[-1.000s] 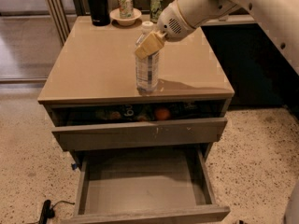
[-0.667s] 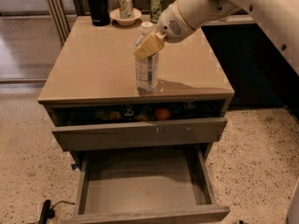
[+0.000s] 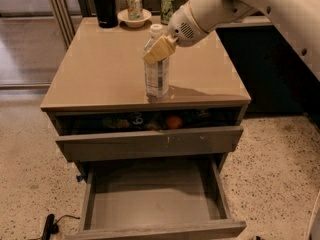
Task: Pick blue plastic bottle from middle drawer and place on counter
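Note:
The blue plastic bottle [image 3: 156, 76] stands upright on the counter [image 3: 100, 69], near its front edge and a little right of the middle. Its white cap shows above my gripper [image 3: 159, 49]. The gripper reaches in from the upper right and is shut on the bottle's shoulder, just under the cap. One tan finger [image 3: 156, 51] lies across the front of the bottle and the other is hidden behind it. The middle drawer [image 3: 150, 196] is pulled wide open below, and its grey floor is bare.
The drawer above [image 3: 150, 141] is slightly open, with an orange [image 3: 173, 121] and cans inside. At the counter's back stand a black flask [image 3: 104, 4], a bowl holding a can [image 3: 134, 15] and another can [image 3: 167, 6]. A dark cabinet is at the right. A cable lies on the floor [image 3: 50, 224].

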